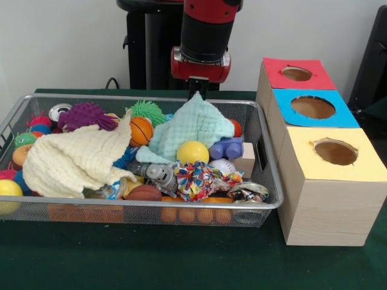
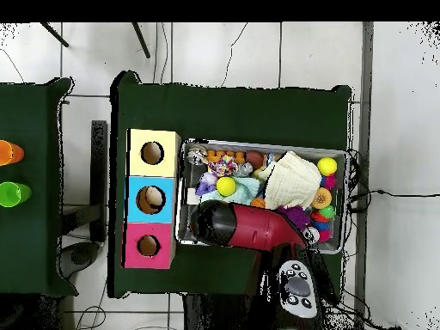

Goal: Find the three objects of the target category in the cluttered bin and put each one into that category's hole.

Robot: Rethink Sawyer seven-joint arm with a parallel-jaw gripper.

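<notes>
Claw (image 1: 198,92) above far side of bin (image 1: 151,207), touching peak of mint cloth (image 1: 193,127), finger state unclear

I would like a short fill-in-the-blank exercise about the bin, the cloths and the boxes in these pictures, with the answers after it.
1. The box nearest the front camera has a ___ top.
2. The bin is made of wire ___.
3. The gripper hangs just above the pale ___ cloth.
4. The row holds ___ boxes.

Missing words: yellow; mesh; green; three
</notes>
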